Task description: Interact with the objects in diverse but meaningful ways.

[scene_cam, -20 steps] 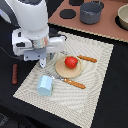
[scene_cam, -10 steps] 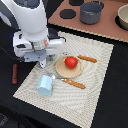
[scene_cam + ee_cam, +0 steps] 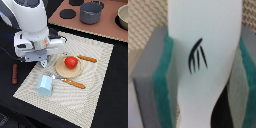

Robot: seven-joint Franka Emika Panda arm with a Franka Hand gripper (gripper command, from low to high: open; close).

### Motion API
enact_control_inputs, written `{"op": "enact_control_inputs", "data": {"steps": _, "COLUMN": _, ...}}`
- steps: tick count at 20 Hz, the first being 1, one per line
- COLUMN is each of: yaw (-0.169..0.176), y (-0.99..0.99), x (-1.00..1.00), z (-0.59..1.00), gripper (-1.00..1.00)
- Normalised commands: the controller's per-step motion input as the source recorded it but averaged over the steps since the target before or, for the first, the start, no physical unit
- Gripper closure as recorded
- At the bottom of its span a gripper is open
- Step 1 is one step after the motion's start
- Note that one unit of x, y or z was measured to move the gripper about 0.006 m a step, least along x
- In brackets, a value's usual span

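The gripper point(image 3: 203, 75) pads point(image 3: 160, 75) clamp a small white shaker point(image 3: 203, 60). A red tomato point(image 3: 71, 62) sits on the round wooden board point(image 3: 62, 72). The light-blue cup point(image 3: 45, 85) stands near-left on the mat; the grey pot point(image 3: 91, 12) sits far right.

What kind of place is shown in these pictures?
Probably a toy kitchen setup on a tabletop: a grey pot on a play stove top, and a red tomato on a small wooden board.

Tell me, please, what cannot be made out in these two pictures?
- Exterior view: the claw is partly hidden under the arm's white body.
- Wrist view: the white object between the claw's pads runs off the frame; its whole shape is unclear.
- Exterior view: the bowl is cut by the right edge.
- Exterior view: the sausage is blurred.
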Motion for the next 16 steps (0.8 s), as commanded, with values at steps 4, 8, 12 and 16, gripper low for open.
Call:
{"op": "enact_control_inputs", "data": {"steps": 4, "yaw": 0.0, "y": 0.71, "x": 0.01, "z": 1.0, "gripper": 1.0}}
{"op": "enact_control_inputs", "data": {"steps": 8, "yaw": 0.003, "y": 0.9, "x": 0.15, "z": 1.0, "gripper": 1.0}}
{"op": "enact_control_inputs", "data": {"steps": 12, "yaw": 0.007, "y": 0.95, "x": 0.4, "z": 0.8, "gripper": 1.0}}
{"op": "enact_control_inputs", "data": {"steps": 16, "yaw": 0.0, "y": 0.84, "x": 0.68, "z": 0.52, "gripper": 1.0}}
